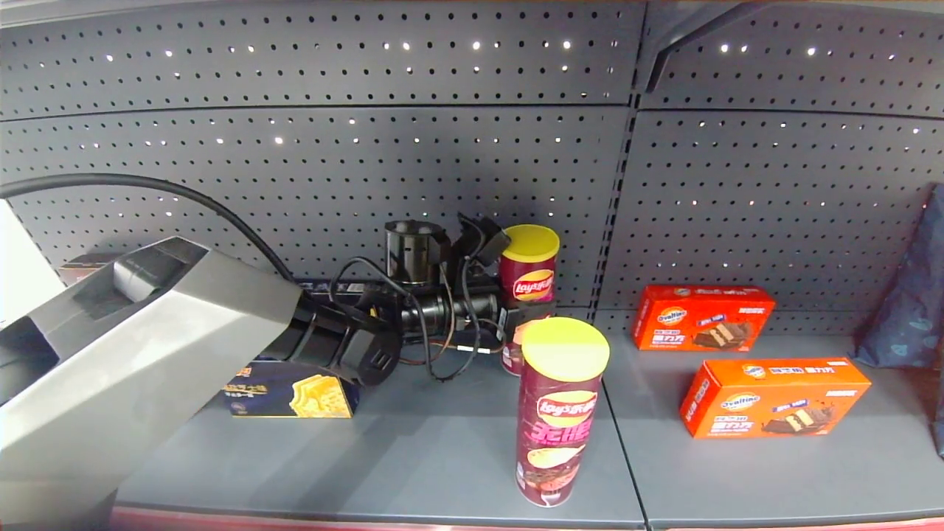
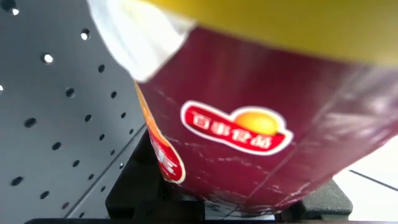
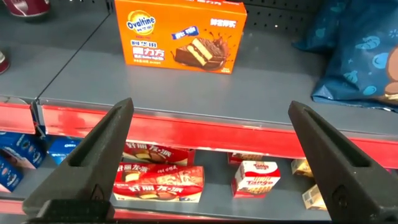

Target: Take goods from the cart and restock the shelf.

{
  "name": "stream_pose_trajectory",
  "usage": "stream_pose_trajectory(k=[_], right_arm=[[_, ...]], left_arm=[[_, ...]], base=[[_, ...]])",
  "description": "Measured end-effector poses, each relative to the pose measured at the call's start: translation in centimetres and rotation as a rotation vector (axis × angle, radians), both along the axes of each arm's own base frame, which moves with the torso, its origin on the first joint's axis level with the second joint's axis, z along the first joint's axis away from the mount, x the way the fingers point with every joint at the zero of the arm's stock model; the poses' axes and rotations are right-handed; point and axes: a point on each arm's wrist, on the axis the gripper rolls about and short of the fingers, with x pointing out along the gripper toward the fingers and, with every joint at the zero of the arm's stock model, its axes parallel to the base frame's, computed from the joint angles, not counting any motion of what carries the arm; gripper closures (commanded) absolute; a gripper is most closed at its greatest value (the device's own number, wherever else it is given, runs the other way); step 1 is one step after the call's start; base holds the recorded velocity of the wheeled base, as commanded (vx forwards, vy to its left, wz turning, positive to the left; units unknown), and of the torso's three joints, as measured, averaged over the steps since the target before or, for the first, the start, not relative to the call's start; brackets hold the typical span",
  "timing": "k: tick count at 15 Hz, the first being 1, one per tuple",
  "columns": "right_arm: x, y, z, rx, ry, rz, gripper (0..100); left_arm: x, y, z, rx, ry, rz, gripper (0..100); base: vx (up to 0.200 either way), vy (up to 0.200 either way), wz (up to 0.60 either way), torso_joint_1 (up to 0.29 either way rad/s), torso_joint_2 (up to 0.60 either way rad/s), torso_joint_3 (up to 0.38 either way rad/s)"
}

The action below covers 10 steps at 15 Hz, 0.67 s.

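Head view shows the left gripper [image 1: 519,318] clamped round a chips can [image 1: 528,280] standing upright at the back of the shelf [image 1: 413,450] against the pegboard [image 1: 369,162], behind a second can [image 1: 558,413], while the right wrist view shows the right gripper [image 3: 210,107] wide open before the shelf's front edge.

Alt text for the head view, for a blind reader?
The left gripper holds a yellow-lidded chip can at the back of a grey shelf. A matching can stands upright near the front; two orange cake boxes lie to its right, a dark blue box to its left.
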Motion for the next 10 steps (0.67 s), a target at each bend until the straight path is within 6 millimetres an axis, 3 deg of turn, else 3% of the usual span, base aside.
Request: stream_pose_trajectory(k=[7, 8, 10], right_arm=[[0.0, 0.0, -0.1, 0.0, 0.003, 0.0, 0], [0.0, 0.0, -0.1, 0.0, 0.003, -0.001, 0], [0.0, 0.0, -0.1, 0.0, 0.003, 0.0, 0]], left_arm=[[0.6, -0.9, -1.2, 0.004, 0.007, -0.011, 100], [0.7, -1.0, -1.4, 0.006, 0.01, -0.012, 0], [0.7, -1.2, -1.7, 0.007, 0.013, -0.013, 0]], base=[[0.0, 0.0, 0.0, 0.0, 0.0, 0.0], [0.0, 0.0, 0.0, 0.0, 0.0, 0.0], [0.0, 0.0, 0.0, 0.0, 0.0, 0.0]])
